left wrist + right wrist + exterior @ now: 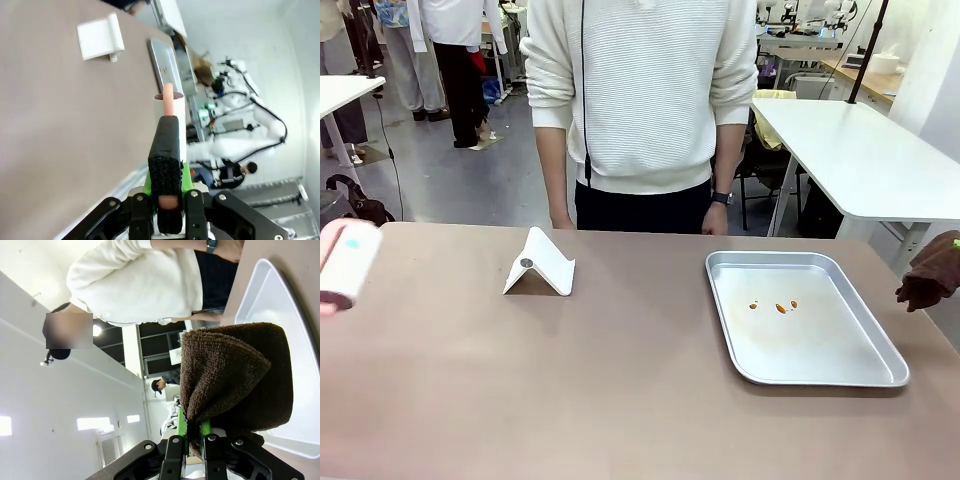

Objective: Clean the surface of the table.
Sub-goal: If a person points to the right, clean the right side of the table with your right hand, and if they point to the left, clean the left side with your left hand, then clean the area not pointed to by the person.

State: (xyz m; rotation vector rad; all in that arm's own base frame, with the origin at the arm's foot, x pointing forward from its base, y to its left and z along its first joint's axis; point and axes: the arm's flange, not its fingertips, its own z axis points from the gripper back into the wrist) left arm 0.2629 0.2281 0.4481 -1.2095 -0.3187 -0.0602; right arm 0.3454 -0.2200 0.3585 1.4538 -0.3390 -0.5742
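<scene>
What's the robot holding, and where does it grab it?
Left fingers pinch a roller by its pink handle; right fingers pinch a brown cloth by its bunched edge.

Counted: one brown table (620,400); one metal tray (820,350); three orange spots (780,307) in tray; one white folded stand (540,265); one lint roller (348,262); one brown cloth (928,272); one person (640,100) at the table; two white tables (860,150).

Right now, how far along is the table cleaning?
Done: left gripper is shut on a pink-and-white tool, right gripper on a brown cloth. In hand: both held at the side edges of the table. To do: the wiping; orange spots sit in the metal tray, a white stand beside it.
</scene>
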